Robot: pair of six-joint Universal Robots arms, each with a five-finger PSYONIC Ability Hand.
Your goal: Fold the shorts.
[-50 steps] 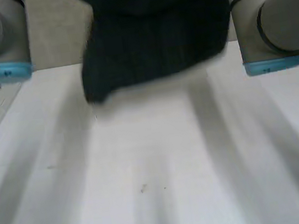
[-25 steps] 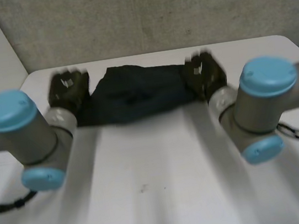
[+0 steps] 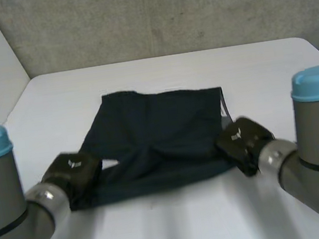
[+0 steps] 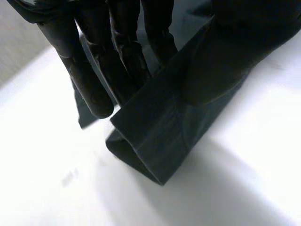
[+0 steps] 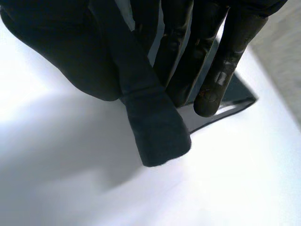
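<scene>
Two corners pinched, fold not yet made

Both hands gripped the dark shorts (image 3: 161, 128), which they were still lowering onto the white table (image 3: 180, 223): the left hand (image 3: 72, 174) pinched one near corner, the right hand (image 3: 243, 143) the other. We judged the laying down nearly done; the next move would call for setting both corners down together on the table and letting them go. From the head view we saw the whole garment and both arms; the wrist views showed us, close up, cloth clamped between fingers (image 4: 89, 80) and thumb.
</scene>
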